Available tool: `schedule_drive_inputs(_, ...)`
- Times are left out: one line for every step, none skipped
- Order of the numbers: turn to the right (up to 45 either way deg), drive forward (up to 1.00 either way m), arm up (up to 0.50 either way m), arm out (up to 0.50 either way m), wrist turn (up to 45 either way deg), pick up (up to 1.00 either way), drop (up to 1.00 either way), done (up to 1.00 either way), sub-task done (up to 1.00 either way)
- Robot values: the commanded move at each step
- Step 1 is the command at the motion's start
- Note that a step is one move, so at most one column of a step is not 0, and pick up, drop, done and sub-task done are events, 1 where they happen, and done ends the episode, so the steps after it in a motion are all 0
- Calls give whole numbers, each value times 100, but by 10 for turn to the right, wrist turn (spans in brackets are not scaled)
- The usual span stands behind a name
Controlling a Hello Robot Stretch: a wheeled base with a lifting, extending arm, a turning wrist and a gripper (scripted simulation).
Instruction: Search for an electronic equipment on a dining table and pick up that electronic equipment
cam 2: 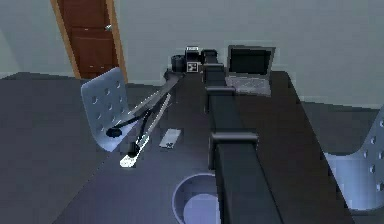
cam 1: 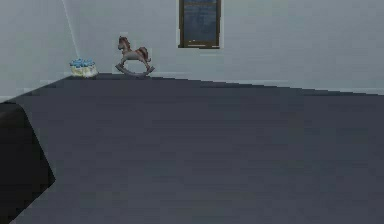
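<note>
On table (cam 2: 283, 130), laptop (cam 2: 249, 68) nr arm (cam 2: 232, 125) tip.

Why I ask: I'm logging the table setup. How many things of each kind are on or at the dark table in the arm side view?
Laptop: 1
Small flat device: 1
Bowl: 1
Chairs: 2
Total: 5
</note>
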Motion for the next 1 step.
schedule_drive_inputs(0,0,0,0,450,0,0,0,0)
